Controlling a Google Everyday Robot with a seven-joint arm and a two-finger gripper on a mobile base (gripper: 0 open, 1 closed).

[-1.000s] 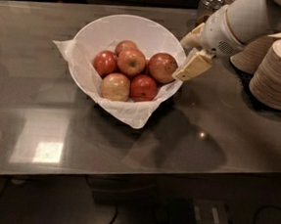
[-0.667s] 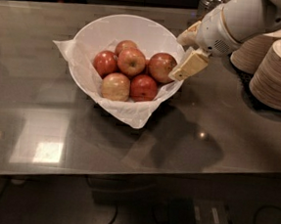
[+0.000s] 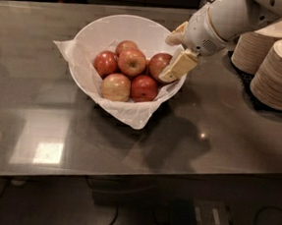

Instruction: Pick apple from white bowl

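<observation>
The white bowl (image 3: 104,27) stands on the grey counter, lined with crumpled white paper, and holds several apples. The apple (image 3: 157,64), large and dull red, lies at the bowl's right side. My gripper (image 3: 176,49) hangs over the bowl's right rim, just right of that apple. Its two beige fingers are spread apart, one (image 3: 178,66) low beside the apple and one at the far rim. It holds nothing. The fingers hide the apple's right edge.
A red-and-yellow apple (image 3: 132,60) lies in the bowl's middle, a pale yellow one (image 3: 116,86) at the front, and smaller red ones (image 3: 106,63) around them. Two stacks of beige paper bowls (image 3: 280,72) stand at the right. Paper (image 3: 131,114) overhangs the bowl's front.
My gripper has moved left, from beside the bowl's right rim to over it, closer to the dull red apple. The apples and bowl have not moved.
</observation>
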